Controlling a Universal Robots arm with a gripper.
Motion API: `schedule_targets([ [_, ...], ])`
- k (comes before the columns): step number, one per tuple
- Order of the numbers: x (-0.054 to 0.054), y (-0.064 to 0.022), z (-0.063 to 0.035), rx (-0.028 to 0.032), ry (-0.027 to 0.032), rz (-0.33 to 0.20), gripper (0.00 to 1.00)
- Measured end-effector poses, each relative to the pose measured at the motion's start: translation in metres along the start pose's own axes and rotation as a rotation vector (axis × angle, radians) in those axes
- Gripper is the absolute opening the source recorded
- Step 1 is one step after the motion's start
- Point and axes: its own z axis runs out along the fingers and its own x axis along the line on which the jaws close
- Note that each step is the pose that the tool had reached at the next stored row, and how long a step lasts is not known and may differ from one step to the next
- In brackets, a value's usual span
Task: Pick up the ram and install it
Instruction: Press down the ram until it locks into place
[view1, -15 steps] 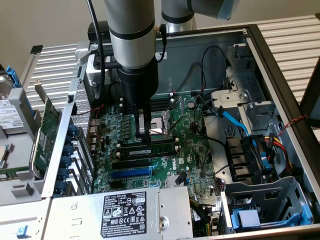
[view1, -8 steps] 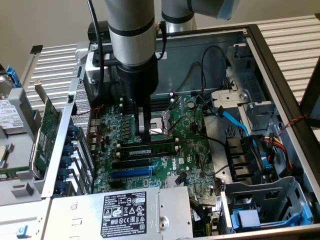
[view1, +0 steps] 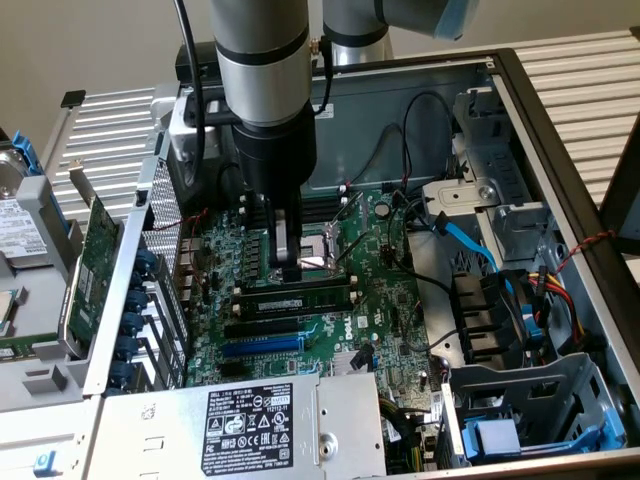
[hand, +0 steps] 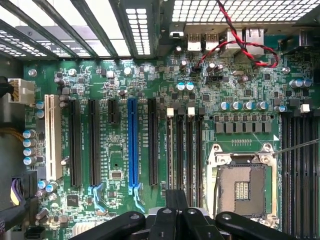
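The ram (view1: 297, 297) is a long dark stick with a pale label. It stands on edge in a memory slot of the green motherboard (view1: 330, 340), in the open computer case. My gripper (view1: 290, 266) hangs straight down from the arm with its tips just above the middle of the stick, beside the CPU socket (view1: 322, 255). Whether the tips touch the stick I cannot tell. In the wrist view my gripper (hand: 176, 196) is shut, its dark fingers pressed together over the black memory slots (hand: 185, 150) with white end clips.
A wider green expansion card (view1: 95, 250) leans outside the case at the exterior view's left. The power supply (view1: 240, 420) lies in front, with a drive cage (view1: 530, 400) and a blue cable (view1: 470, 245) at the right. A blue slot (hand: 132, 145) and red-black wires (hand: 240, 42) cross the board.
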Motion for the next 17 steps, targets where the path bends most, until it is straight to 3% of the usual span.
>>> schedule_targets([
  [7, 0.0000, 0.0001, -0.0005, 0.0017, 0.0011, 0.092, 0.11],
  [17, 0.0002, 0.0000, -0.0006, 0.0024, -0.0009, 0.136, 0.11],
])
